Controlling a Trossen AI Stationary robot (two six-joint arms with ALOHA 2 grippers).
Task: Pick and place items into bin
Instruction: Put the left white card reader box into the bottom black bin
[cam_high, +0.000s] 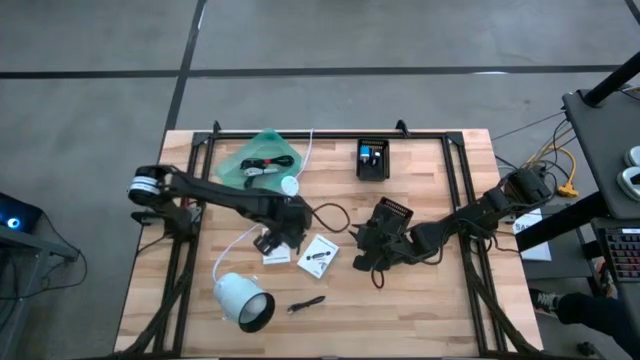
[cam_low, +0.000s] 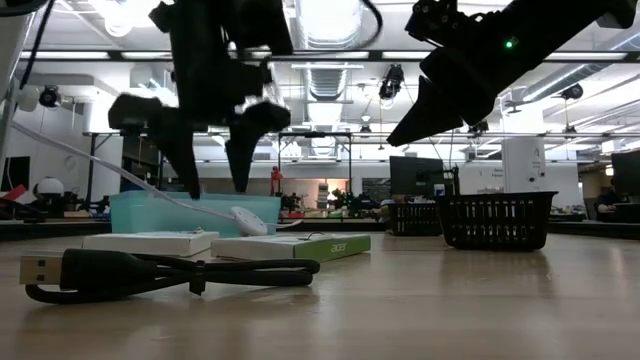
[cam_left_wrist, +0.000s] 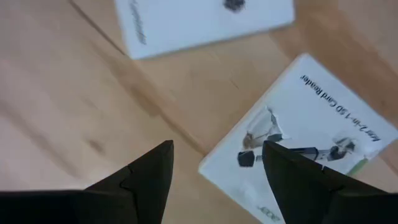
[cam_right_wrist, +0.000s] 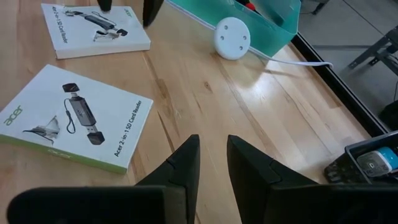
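Observation:
Two white printed boxes lie flat on the wooden table, one (cam_high: 275, 255) beside the other (cam_high: 318, 256). My left gripper (cam_left_wrist: 214, 168) hovers open just above them, over the edge of the SD-reader box (cam_left_wrist: 311, 149), touching nothing; the low view shows its fingers (cam_low: 215, 150) pointing down. My right gripper (cam_right_wrist: 211, 149) hangs over bare wood to the right of the boxes, with only a narrow gap between its fingers, holding nothing. A black bundled cable (cam_low: 150, 272) lies nearest the low camera. A small black item (cam_high: 307, 303) rests near the table's near edge.
A teal bin (cam_high: 262, 160) holding some items sits at the far left, with a white disc (cam_right_wrist: 232, 37) on a cord beside it. Two black mesh baskets (cam_high: 372, 160) (cam_high: 393, 212) stand mid-table. A large white lamp-like cylinder (cam_high: 243, 300) lies near the near-left edge.

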